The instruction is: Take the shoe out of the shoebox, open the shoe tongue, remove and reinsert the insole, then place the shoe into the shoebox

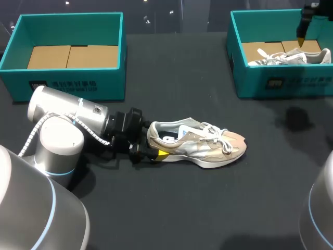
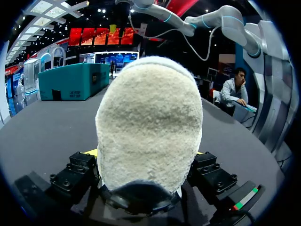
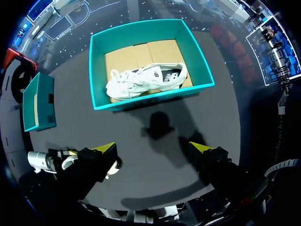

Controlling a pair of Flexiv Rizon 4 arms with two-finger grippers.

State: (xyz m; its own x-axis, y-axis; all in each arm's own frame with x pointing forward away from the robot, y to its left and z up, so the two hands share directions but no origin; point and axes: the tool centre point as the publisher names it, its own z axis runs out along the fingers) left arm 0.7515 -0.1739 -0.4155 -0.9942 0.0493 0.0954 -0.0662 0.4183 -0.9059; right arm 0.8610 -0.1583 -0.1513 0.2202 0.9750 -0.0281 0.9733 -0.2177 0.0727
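Fuzzy suede heel of the shoe (image 2: 149, 127), matt dark table (image 1: 218, 208), teal cardboard shoebox (image 1: 115, 83), smooth silvery left arm (image 1: 60, 107)

The left tool (image 1: 153, 149) grips the heel (image 2: 149, 127) of the shoe (image 1: 200, 143), and the heel hides nearly all of its yellow tips. From the left wrist, the fuzzy heel blocks the shoe's toe and laces. Far behind the shoe's toe, a box wall (image 1: 283, 80) hides the bottom of the other shoe (image 1: 289, 56). From the right wrist, a finger (image 3: 94, 165) of the right tool (image 3: 153, 147) covers most of the shoe.
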